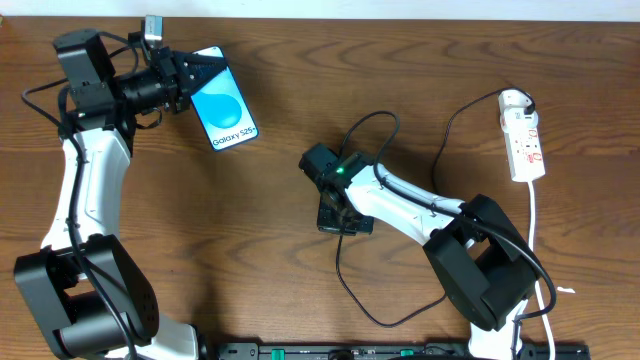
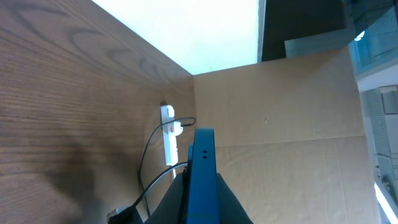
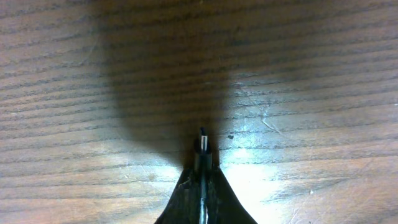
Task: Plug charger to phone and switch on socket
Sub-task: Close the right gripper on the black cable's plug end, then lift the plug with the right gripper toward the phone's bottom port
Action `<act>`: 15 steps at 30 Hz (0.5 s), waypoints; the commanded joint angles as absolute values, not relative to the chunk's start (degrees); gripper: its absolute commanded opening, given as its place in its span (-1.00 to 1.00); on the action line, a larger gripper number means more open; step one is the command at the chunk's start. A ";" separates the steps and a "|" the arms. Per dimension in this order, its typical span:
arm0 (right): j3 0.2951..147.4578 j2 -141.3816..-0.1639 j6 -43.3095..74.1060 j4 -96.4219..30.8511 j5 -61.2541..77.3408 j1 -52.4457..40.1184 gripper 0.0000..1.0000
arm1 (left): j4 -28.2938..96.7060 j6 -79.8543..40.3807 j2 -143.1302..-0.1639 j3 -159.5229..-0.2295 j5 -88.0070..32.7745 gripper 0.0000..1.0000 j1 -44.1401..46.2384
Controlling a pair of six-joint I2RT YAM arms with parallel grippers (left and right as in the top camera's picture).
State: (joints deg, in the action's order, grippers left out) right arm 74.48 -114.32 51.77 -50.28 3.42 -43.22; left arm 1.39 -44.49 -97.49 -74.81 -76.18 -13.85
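In the overhead view my left gripper [image 1: 188, 78] is shut on the top edge of the phone [image 1: 226, 110], which shows its light blue screen at the table's far left. In the left wrist view the phone [image 2: 202, 171] stands edge-on between the fingers [image 2: 202, 208]. My right gripper [image 1: 336, 215] is at the table's middle, shut on the charger's plug tip [image 3: 203, 142], which sticks out of the closed fingers [image 3: 203, 168] just above the wood. The black charger cable [image 1: 372, 125] loops in front of it. The white socket [image 1: 523, 135] lies at the far right, also visible in the left wrist view [image 2: 169, 134].
The socket's white cord [image 1: 538, 240] runs down the right edge past the right arm's base. The black cable [image 1: 350, 290] curls toward the front edge. A cardboard wall [image 2: 292, 124] shows beyond the table in the left wrist view.
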 commanded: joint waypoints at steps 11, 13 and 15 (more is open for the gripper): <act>74.26 -114.63 48.34 -48.18 3.38 -42.54 -0.98 | 1.04 -43.51 -95.81 -76.07 -77.58 -0.85 -14.09; 74.26 -114.56 47.16 -47.51 3.84 -42.13 -0.98 | 1.04 -43.51 -95.81 -76.07 -77.56 -0.85 -14.09; 74.26 -114.50 45.69 -47.00 4.78 -41.58 -0.98 | 1.04 -43.51 -95.81 -76.07 -77.56 -0.85 -14.09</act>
